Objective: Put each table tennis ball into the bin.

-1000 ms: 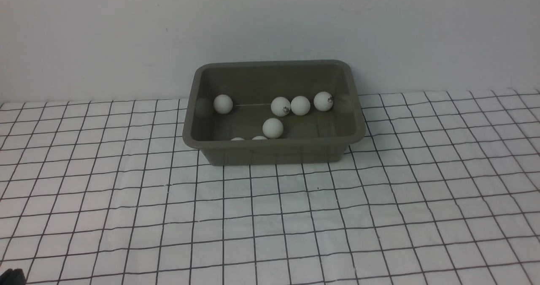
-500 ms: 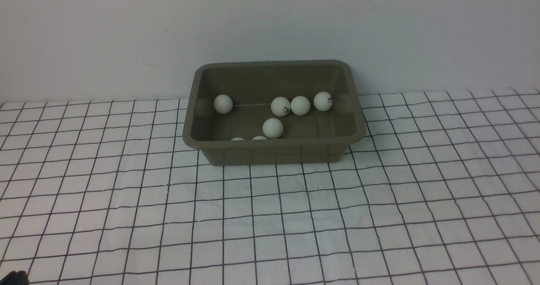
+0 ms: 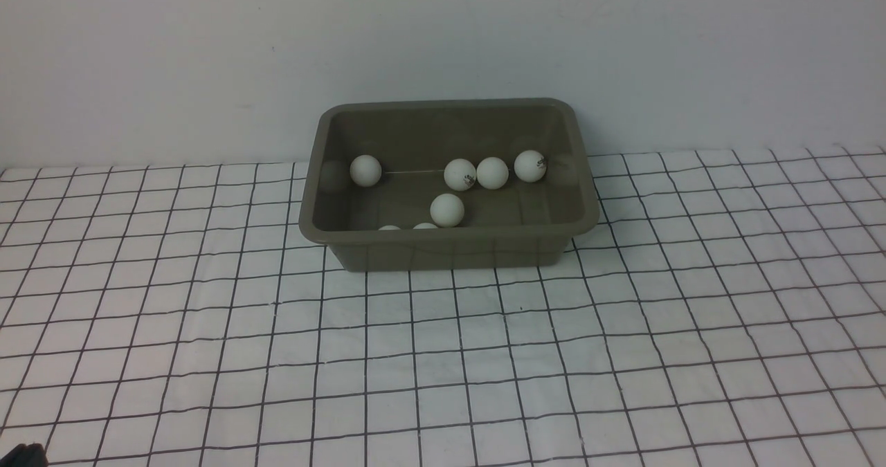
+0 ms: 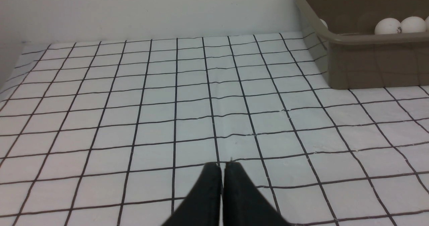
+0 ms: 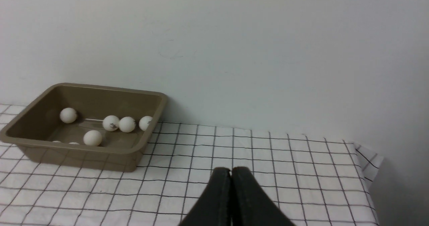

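- Looks to me like the job is basically wrapped: every table tennis ball I can find sits inside the bin (image 3: 585, 197), none on the checked cloth of the worktop (image 3: 443, 356) in any view.
- Count from the front view: seven balls. Four along the far wall: one off to the left (image 3: 365, 169), then a logo ball (image 3: 460, 174) touching its neighbour (image 3: 493, 173), then another logo ball (image 3: 531, 166) near the right wall.
- One more ball (image 3: 447, 210) sits alone nearer the middle of the floor, and two (image 3: 390, 227) (image 3: 425, 225) are mostly hidden behind the near rim, only their tops peeking over.
- One bin, olive-grey, standing upright against the back wall, roughly centred between the two arms.
- Left gripper (image 4: 223, 165): fingers clenched together with nothing between them, hanging low over bare cloth, well apart from the bin.
- Right gripper (image 5: 231, 170): same deal, fingers pressed shut and empty, off to the bin's right.
- So the step in hand, as I read it, is just the final check and parking the arms. To do that well: keep both arms away from the bin so nothing nudges it, since those light balls would roll at any bump.
- I'd also look once along the cloth edges for a stray; I see none, but the nearest strip of worktop is out of view.
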{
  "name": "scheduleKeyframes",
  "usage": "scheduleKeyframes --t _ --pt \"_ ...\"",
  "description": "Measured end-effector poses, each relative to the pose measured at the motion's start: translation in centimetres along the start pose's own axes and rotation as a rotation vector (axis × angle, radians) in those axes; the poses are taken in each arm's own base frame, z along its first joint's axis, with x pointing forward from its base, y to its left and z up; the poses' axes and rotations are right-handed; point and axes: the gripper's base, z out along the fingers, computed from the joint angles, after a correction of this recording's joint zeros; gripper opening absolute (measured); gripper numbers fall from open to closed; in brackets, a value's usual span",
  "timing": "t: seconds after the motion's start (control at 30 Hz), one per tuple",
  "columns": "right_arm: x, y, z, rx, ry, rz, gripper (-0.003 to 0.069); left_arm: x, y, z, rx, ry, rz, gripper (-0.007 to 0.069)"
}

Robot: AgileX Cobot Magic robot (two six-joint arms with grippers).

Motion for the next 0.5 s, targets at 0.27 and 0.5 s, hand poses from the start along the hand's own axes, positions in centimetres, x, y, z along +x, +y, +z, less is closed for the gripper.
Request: scheduleKeyframes --t 0.27,0.5 --pt "3.4 2.3 8.0 0.098 -0.100 0.079 -0.0016 0.0 0.0 0.0 0.000 -0.001 0.000 -0.0004" --pt "11.4 3.0 14.2 0.056 0.006 0.139 -0.0016 0.0 0.0 0.0 0.000 -0.001 0.000 -0.0004"
